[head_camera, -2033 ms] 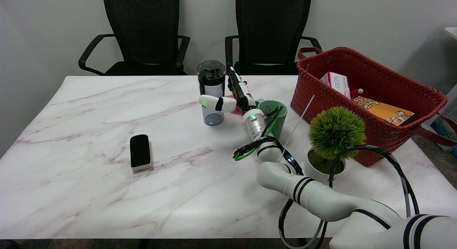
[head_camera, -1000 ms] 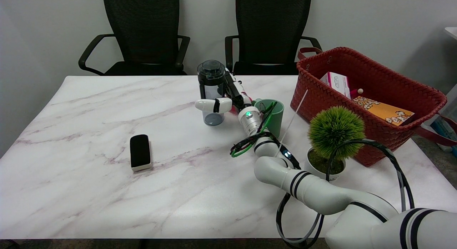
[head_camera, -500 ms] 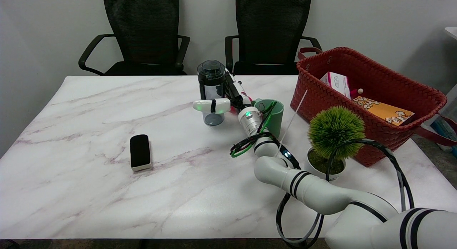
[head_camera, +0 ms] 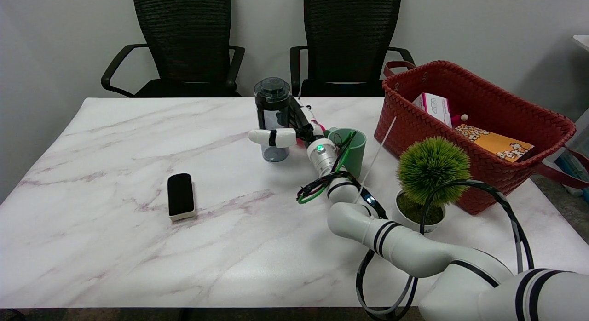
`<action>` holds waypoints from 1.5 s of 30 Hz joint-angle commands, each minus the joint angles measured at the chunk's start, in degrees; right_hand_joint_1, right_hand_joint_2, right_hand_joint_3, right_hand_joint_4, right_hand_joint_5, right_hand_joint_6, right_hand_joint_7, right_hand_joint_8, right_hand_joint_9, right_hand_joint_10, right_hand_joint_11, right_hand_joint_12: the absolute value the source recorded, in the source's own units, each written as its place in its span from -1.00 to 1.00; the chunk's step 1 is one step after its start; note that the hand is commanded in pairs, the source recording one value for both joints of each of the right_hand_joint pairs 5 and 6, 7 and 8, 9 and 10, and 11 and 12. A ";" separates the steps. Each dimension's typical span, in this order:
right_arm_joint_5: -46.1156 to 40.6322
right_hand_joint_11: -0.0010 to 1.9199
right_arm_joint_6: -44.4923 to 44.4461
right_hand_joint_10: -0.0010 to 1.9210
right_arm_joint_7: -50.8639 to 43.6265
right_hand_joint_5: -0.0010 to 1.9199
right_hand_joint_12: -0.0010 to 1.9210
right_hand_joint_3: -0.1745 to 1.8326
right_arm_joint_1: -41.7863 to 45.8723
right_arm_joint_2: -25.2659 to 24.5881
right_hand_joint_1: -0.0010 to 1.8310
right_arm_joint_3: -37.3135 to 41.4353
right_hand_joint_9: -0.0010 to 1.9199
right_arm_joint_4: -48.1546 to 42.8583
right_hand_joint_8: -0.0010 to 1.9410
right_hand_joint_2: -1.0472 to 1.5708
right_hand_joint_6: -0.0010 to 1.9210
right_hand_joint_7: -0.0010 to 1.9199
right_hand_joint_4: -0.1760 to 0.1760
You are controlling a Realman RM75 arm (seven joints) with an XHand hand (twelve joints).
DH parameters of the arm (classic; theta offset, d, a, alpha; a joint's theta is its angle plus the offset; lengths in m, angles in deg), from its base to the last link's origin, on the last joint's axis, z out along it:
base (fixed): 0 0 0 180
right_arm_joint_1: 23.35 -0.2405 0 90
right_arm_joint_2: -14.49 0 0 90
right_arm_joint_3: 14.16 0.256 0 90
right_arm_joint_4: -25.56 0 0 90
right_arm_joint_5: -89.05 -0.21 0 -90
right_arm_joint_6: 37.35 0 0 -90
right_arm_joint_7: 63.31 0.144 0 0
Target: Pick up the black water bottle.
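The black water bottle (head_camera: 273, 98), dark lid over a smoky clear body, stands upright on the marble table (head_camera: 115, 141) at the middle back. My right hand (head_camera: 300, 124) reaches in from the lower right and wraps around it. The white thumb (head_camera: 271, 138) lies across the bottle's front low on its body, and the black fingers press its right and far side, partly hidden behind it. The bottle's base still rests on the table.
A green cup (head_camera: 354, 151) stands just right of my wrist. A small potted plant (head_camera: 432, 171) and a red woven basket (head_camera: 543, 116) with boxes sit further right. A black block (head_camera: 180, 196) lies front left. Two black chairs (head_camera: 184, 40) stand behind the table.
My hand has slid left towards the bottle and its thumb has swung across the bottle's front. The bottle has stayed in place.
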 commanded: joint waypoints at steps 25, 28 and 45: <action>-0.01 -0.34 -0.10 -0.45 0.01 -0.19 -0.34 -0.27 0.47 0.00 0.34 0.05 -0.45 -0.07 -0.12 0.07 -0.19 -0.11 0.00; -0.01 -0.30 -0.10 -0.39 0.01 -0.16 -0.30 -0.27 0.47 0.00 0.34 0.05 -0.39 -0.13 -0.06 0.10 -0.16 -0.05 0.00; -0.01 -0.13 -0.18 -0.03 0.01 -0.11 -0.13 -0.27 0.98 0.24 0.35 -0.11 -0.03 -2.21 0.10 0.20 -0.11 0.11 0.00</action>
